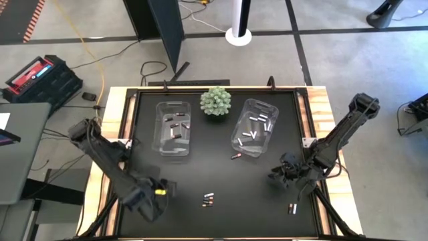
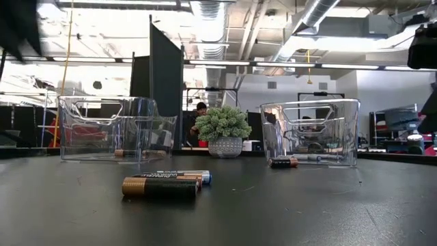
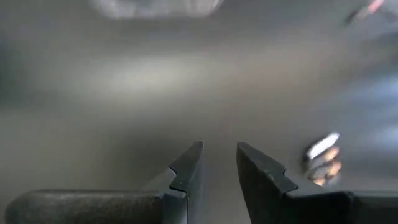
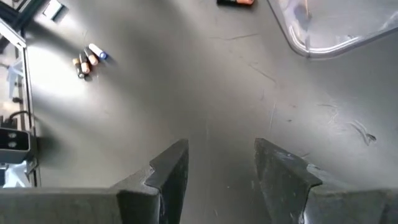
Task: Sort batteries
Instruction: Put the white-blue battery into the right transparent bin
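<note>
You are looking at loose batteries (image 1: 208,199) lying together as a small cluster on the black table (image 1: 221,181), ahead of and to one side of the left gripper's (image 3: 219,163) fingertips; they are sitting in the open because they are not yet sorted. Other cells are already resting in the two clear bins: dark ones in the left bin (image 1: 172,127), pale ones in the right bin (image 1: 254,126), which suggests you are sorting by type. One stray dark battery (image 1: 235,156) is lying just outside the right bin's near wall, and another pair (image 1: 291,209) is lying near the table's front edge, on the near side of the right gripper (image 4: 217,165). A green spiky plant (image 1: 215,100) is standing between the bins at the far side. Your left arm is reaching low across the front-left of the table, its fingers standing narrowly apart and holding nothing, probably set for a thin cell. Your right arm is bending down over the right side, its fingers standing wide apart over bare table, gripping nothing, pointing toward the cluster and the right bin.
</note>
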